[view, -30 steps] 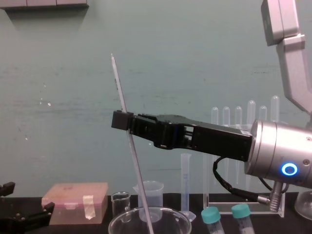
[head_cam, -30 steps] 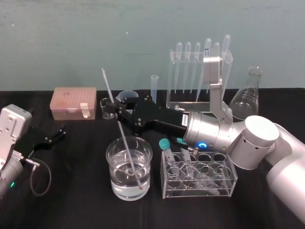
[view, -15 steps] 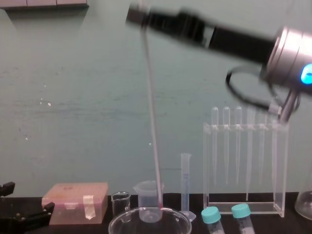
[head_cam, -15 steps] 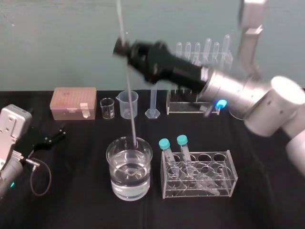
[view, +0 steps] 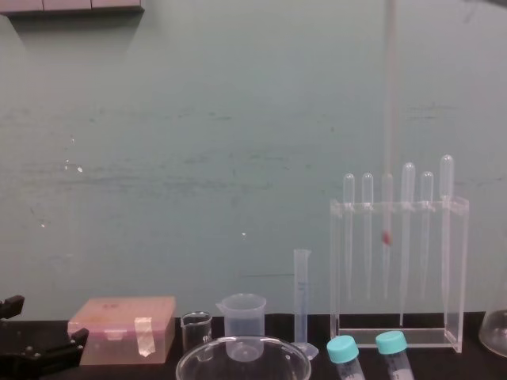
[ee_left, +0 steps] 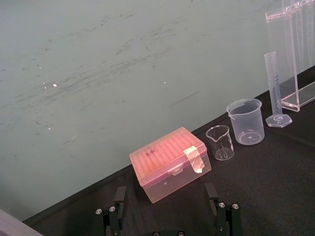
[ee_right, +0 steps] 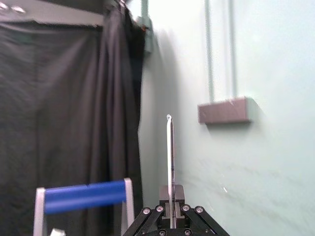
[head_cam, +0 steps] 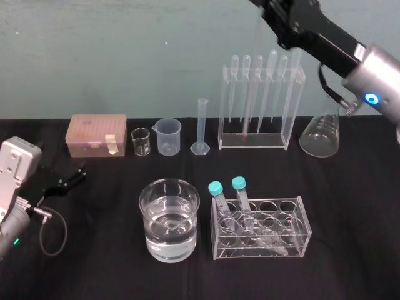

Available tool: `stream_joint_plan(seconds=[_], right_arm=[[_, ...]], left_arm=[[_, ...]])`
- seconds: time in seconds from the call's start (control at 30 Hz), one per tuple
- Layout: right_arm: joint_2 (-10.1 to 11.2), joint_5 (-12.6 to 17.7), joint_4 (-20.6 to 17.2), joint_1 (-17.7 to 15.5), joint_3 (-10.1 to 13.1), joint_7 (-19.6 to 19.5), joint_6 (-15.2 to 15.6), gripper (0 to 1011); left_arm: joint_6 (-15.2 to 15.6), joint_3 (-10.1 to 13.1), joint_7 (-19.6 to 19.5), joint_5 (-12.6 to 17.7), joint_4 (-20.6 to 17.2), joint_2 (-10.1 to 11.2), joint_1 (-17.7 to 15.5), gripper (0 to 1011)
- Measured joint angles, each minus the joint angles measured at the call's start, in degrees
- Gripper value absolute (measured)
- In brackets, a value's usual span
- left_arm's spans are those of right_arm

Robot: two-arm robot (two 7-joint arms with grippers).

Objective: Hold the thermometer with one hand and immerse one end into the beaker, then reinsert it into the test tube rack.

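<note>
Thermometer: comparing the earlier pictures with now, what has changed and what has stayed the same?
The right pincer, shut on the long thin whitish thermometer, lifted it out of the wide clear glass beaker and carried it up and rightward to the tall clear acrylic test tube rack, where its red tip now hangs. The left pincer, open, stayed parked at left; beaker and rack unmoved.

Black is being shown by the tabletop (head_cam: pixel 94 269) across the lower frame, and pale teal with faint scuffs by the wall (head_cam: pixel 94 56) behind. The thermometer (view: pixel 387 119), at the chest view's upper right, is being seen as whitish with a red tip. The test tube rack (head_cam: pixel 256 103) and the beaker (head_cam: pixel 169 220) are being rendered clear. A pink box (head_cam: pixel 97 134) at left is being crossed by beige tape. Teal caps (head_cam: pixel 215 187) are being worn by two tubes. Both the right hand (head_cam: pixel 269 7), upper right, and the left hand (head_cam: pixel 74 175), lower left, are being shown black; a blue ring (head_cam: pixel 373 99) is being lit on the silver arm.
</note>
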Motion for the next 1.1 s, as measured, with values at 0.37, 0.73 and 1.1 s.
stream_joint_plan(seconds=[0.37, 0.73, 1.1], right_arm=[[5.77, -0.68, -4.04, -9.88, 2.46, -1.66, 0.12, 51], [5.79, -5.15, -2.68, -13.09, 2.2, -1.43, -1.74, 51], [3.46, -5.73, -0.74, -13.09, 1.77, -0.62, -1.59, 51]], left_arm=[[0.0, 0.0, 0.0, 0.0, 0.0, 0.0, 0.0, 1008], [0.0, 0.0, 0.0, 0.0, 0.0, 0.0, 0.0, 1008], [0.0, 0.0, 0.0, 0.0, 0.0, 0.0, 0.0, 1008]])
